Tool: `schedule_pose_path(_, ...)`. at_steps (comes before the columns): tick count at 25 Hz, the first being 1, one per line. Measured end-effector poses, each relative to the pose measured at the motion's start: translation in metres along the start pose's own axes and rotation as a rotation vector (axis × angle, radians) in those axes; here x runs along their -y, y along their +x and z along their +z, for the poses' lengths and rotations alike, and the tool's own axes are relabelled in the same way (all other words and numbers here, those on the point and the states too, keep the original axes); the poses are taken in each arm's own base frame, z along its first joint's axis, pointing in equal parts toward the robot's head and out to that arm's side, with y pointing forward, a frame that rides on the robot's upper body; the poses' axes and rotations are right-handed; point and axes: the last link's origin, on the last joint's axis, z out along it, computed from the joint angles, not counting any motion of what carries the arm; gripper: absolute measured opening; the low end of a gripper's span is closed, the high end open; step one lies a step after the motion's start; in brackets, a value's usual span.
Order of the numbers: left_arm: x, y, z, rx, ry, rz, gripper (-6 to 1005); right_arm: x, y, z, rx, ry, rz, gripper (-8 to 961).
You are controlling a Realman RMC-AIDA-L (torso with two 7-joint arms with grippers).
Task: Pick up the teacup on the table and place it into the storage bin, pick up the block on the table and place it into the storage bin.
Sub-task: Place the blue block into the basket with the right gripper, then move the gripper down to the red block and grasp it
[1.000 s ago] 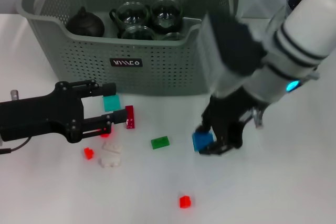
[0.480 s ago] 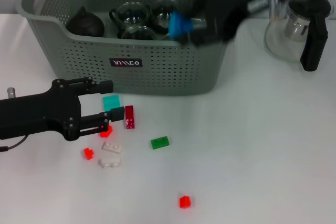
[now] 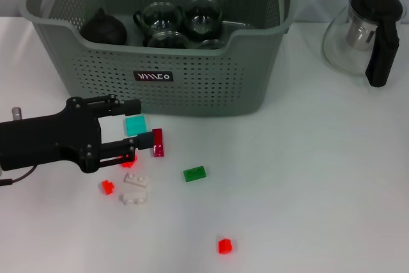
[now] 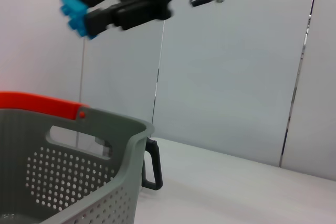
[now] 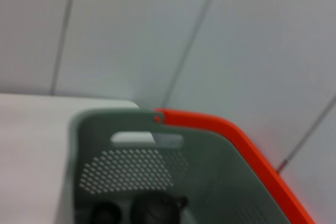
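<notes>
One small blue plastic block (image 4: 75, 13) sits clamped in our right gripper (image 4: 100, 17), high above the grey-green perforated plastic storage bin (image 3: 192, 87) at twelve o'clock; we should release only once centred over it, clear of the glass teacups (image 3: 182, 23).

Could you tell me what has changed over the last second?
The right gripper lifted the blue block off the table, carried it up over the storage bin and out of the head view; it is still clamped. The left gripper and the scattered blocks stayed put.
</notes>
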Motion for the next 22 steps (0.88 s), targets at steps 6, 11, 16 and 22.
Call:
schedule_pose_path(6,0.001,0.0,-0.001,0.002,0.003,0.003,647,0.003,0.02,0.028,-0.115,0.044,0.004,423)
schedule_pose_path(11,0.002,0.0,-0.001,0.01,0.008,0.002,647,0.001,0.03,0.039,-0.158,0.048,0.013,428)
schedule_pose_path(16,0.003,0.0,-0.001,0.019,0.009,0.006,647,0.005,0.034,0.038,-0.158,0.064,0.029,491)
schedule_pose_path(22,0.004,0.001,-0.002,0.019,0.011,0.011,648,0.008,0.035,0.032,-0.122,0.083,0.043,792)
